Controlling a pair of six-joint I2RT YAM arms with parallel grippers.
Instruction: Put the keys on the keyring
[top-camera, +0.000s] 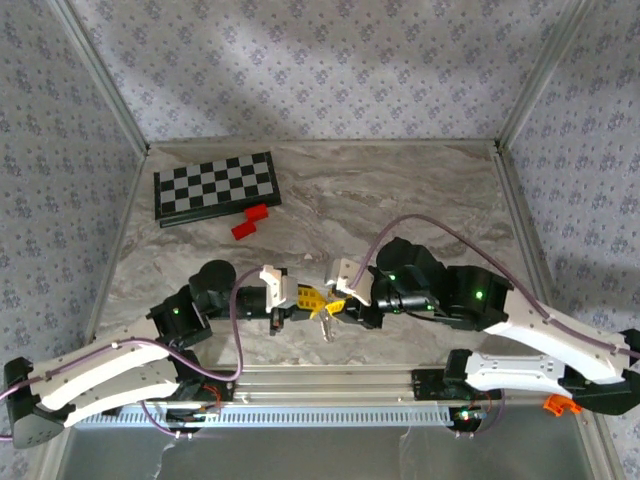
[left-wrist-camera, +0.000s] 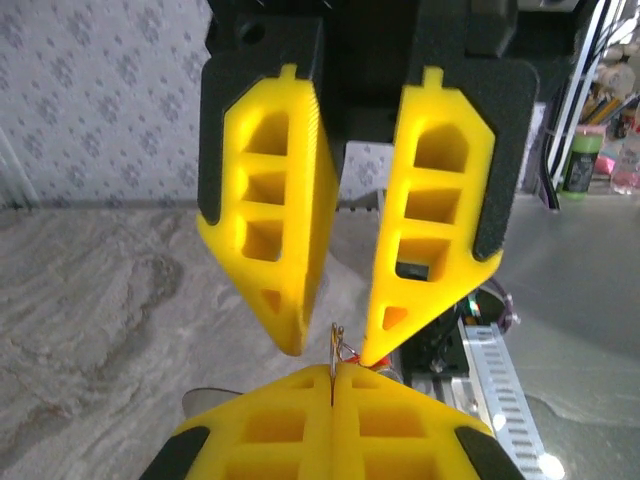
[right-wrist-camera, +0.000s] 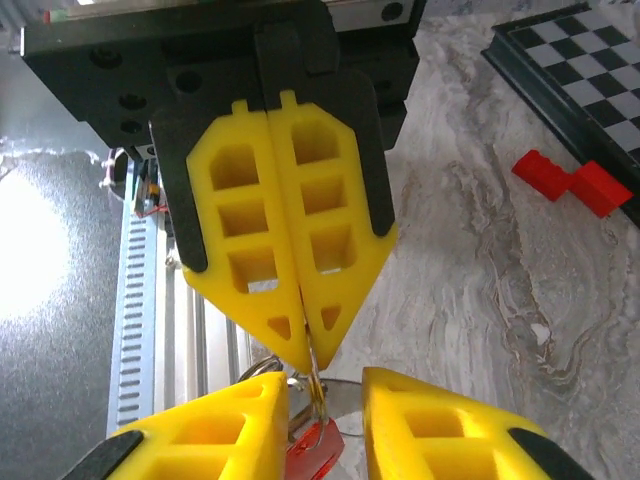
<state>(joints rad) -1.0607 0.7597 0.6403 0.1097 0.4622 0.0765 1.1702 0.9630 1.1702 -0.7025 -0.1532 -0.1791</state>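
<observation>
In the top external view the left arm (top-camera: 110, 365) and the right arm (top-camera: 540, 335) meet nose to nose above the near part of the table (top-camera: 420, 190), and the keyring (top-camera: 325, 325) hangs between them as a small silvery glint; the chessboard (top-camera: 215, 186) and the red blocks (top-camera: 252, 221) lie well apart at the far left, so they hinder nothing. In the left wrist view the left jaws are pressed together on the thin edge of the keyring (left-wrist-camera: 335, 348), which stands out of them like a blade; the right jaws face them, parted and holding nothing. In the right wrist view the right jaws stand a narrow gap apart on both sides of the keyring (right-wrist-camera: 316, 385), touching it nowhere that I can see; the red key (right-wrist-camera: 315, 447) sits low at the loop, on it or only beside it I cannot tell; the perforated rail (right-wrist-camera: 140, 300) runs beneath. I judge the loop light, stiff and smooth, so it may swivel in a flat pinch; the key is tiny and best taken by its flat faces; the real obstacle is how close the two pairs of jaws crowd each other.
</observation>
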